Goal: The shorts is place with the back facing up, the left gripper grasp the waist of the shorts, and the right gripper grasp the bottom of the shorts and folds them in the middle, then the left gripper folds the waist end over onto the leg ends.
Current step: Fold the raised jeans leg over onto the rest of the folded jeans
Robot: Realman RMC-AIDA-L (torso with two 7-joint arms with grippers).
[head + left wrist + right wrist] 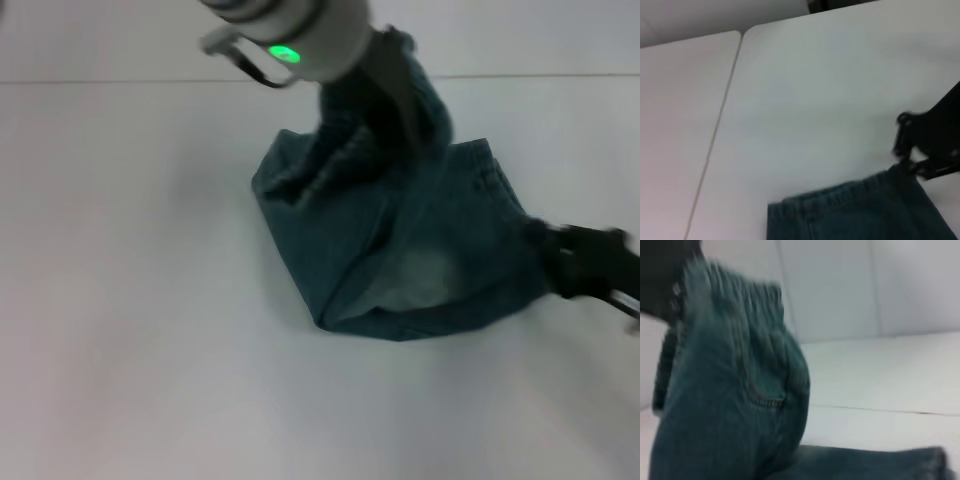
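The blue denim shorts (420,250) lie bunched in the middle of the white table. Their ruffled waist (740,285) is lifted high above the rest, and a back pocket seam (765,401) shows on the hanging cloth. My left gripper (385,95) comes down from the far side and is shut on that raised waist, mostly hidden by denim. My right gripper (565,260) is low at the right edge of the shorts. It is shut on the corner of the bottom of the shorts (892,177), which is drawn up to it. The stitched hem (840,195) rises to my right gripper.
The white table (130,300) spreads to the left and front of the shorts. A seam between two table panels (720,125) runs beside the cloth in the left wrist view. A pale wall rises behind the table's far edge (560,75).
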